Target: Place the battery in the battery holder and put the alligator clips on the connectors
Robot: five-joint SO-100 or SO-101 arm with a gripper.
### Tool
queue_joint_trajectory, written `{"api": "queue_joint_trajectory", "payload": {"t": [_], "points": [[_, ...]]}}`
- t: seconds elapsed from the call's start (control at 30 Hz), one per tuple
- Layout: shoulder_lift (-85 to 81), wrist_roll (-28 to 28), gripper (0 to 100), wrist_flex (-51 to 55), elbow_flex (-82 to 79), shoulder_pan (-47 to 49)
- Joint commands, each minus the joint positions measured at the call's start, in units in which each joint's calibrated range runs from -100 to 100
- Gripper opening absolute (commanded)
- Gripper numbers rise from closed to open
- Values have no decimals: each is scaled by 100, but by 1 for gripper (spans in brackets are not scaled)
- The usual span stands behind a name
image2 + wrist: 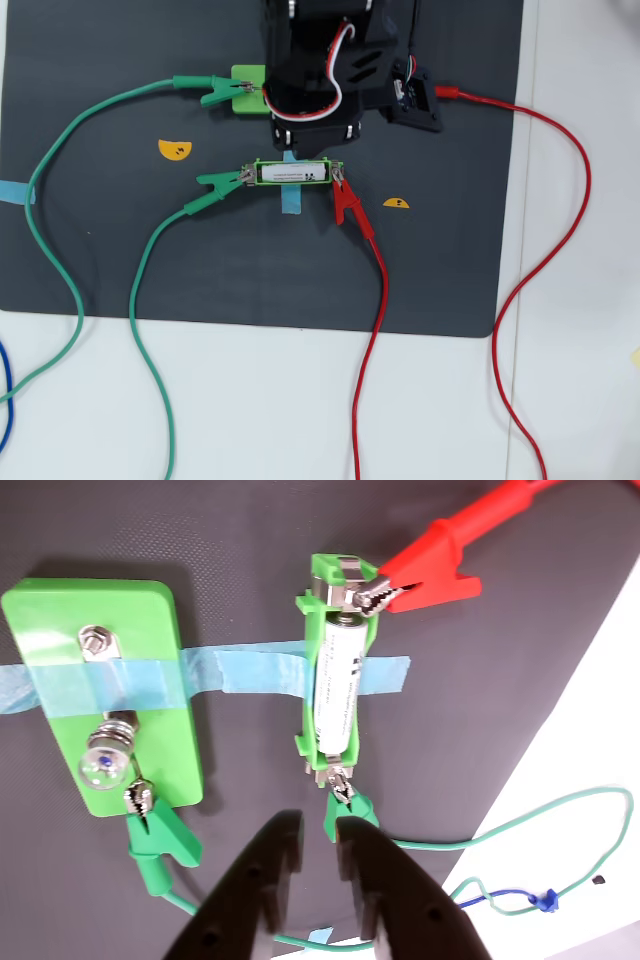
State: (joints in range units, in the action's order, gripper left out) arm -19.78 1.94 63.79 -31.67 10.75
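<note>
In the wrist view the white battery lies inside the narrow green battery holder. A red alligator clip bites the holder's top silver connector. A green alligator clip bites the bottom connector. My gripper hangs just below that green clip, its black fingers slightly apart and holding nothing. In the overhead view the holder lies with the green clip on its left and the red clip on its right. The arm hides the fingertips there.
A wider green block with a centre stud sits left of the holder, with another green clip on its end; it also shows in the overhead view. Blue tape crosses both pieces. Long green and red wires trail over the dark mat onto the white table.
</note>
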Motion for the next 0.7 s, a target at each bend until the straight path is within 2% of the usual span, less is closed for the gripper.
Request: {"api": "queue_joint_trajectory", "payload": {"t": [0.0, 0.1, 0.27, 0.67], "points": [[-263, -4, 1, -58, -218, 333], [-34, -9, 1, -170, -192, 545], [979, -30, 1, -969, -140, 535], [1174, -290, 1, -1141, -122, 505]]}}
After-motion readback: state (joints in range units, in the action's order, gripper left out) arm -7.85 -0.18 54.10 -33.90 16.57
